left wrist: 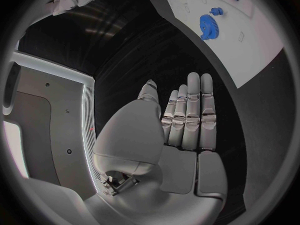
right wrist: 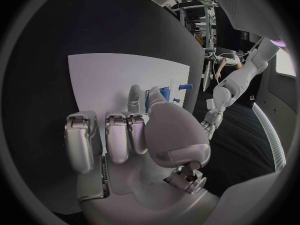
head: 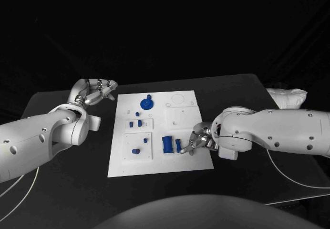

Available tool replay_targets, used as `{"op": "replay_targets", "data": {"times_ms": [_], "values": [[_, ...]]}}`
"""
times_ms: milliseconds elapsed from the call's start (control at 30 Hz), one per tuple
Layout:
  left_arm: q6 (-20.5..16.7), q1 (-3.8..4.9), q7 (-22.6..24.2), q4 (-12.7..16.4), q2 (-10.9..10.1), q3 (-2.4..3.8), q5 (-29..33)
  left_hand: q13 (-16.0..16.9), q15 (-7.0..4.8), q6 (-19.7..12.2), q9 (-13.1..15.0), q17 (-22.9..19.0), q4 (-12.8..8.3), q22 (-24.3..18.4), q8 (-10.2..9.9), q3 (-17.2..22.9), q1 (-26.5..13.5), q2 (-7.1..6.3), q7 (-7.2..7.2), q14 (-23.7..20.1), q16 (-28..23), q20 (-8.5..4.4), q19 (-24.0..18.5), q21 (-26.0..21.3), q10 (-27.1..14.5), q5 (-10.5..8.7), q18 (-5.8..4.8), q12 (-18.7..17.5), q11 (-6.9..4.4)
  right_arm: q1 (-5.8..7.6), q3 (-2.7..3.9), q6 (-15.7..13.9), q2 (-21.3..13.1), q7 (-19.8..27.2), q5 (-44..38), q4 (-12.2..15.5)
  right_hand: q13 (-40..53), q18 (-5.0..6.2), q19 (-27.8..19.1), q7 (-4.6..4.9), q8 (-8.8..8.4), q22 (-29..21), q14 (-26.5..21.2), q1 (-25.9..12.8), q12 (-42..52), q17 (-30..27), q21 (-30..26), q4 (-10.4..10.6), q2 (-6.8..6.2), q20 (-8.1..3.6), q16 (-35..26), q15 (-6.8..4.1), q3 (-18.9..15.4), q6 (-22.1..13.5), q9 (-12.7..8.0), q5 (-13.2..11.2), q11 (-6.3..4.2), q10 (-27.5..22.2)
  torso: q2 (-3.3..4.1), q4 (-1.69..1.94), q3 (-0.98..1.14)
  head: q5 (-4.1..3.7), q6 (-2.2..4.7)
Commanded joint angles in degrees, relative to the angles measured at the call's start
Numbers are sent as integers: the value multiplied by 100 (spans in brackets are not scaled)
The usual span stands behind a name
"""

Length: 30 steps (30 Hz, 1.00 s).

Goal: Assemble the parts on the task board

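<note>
The white task board (head: 185, 160) lies mid-table. A blue gear (head: 146, 103) stands near its far edge, the same gear (left wrist: 207, 26) showing in the left wrist view. Small blue parts (head: 136, 123) sit in the board's left half, and a bigger blue block (head: 167, 144) lies near its middle. My right hand (head: 198, 141) hovers above the board's right side, its fingers closed and empty; a small blue piece (head: 178, 145) stands on the board beside that block. My left hand (head: 96, 90) hovers off the board's far left corner, its fingers (left wrist: 190, 112) partly open and empty.
A crumpled white object (head: 285, 98) lies at the table's far right corner. A thin cable (head: 283, 172) runs over the table under my right arm. Bare black table (head: 68, 191) lies left of the board and in front of it.
</note>
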Motion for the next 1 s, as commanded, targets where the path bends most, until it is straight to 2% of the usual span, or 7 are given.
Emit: {"op": "replay_targets", "data": {"times_ms": [33, 267, 400, 1000], "values": [[73, 3, 26, 8, 7, 4, -28, 9, 35, -2, 8, -5, -2, -9, 21, -34, 2, 54, -16, 3, -40, 9, 39, -20, -27, 20, 68, 12, 13, -14, -2, 296, 41, -282, -160, -33, 1501, -38, 600, -11, 26, 1505, 597, 15, 16, 1508, 25, 11, 64, -30, 23, -45, -44, -47, 13, -28, -24, 599, -1, -1, -2, 14, 1], [57, 3, 27, 22, -14, 4, -43, 9, 35, -2, 8, -5, -2, -9, 21, -34, 2, 54, -16, 3, -40, 9, 39, -20, -27, 20, 68, 12, 13, -21, -2, 284, 84, -259, -203, -55, 1501, -38, 600, -10, 25, 1505, 597, 20, 16, 1508, 25, 15, 70, -31, 23, -45, -49, -53, 18, -28, -24, 599, 1, 10, -3, 12, 1], [51, 3, 28, 25, -20, 4, -47, 9, 35, -2, 8, -5, -2, -9, 21, -34, 2, 54, -16, 3, -40, 9, 39, -20, -27, 20, 68, 12, 13, -22, -2, 239, 106, -231, -192, -78, 1501, -38, 600, -9, 24, 1505, 597, 20, 16, 1508, 25, 21, 74, -32, 23, -46, -55, -58, 22, -28, -24, 599, 0, -3, -2, 25, 1], [46, 3, 27, 24, -15, 4, -50, 9, 35, -2, 8, -5, -2, -9, 21, -34, 2, 54, -16, 3, -40, 9, 39, -20, -27, 20, 68, 12, 13, -23, -1, 123, 206, -173, -159, -241, 1501, -38, 600, -14, 25, 1505, 597, 65, 16, 1508, 25, 31, 112, -36, 23, -48, -74, -70, 52, -26, -26, 599, -1, -3, -1, 20, 1]]}}
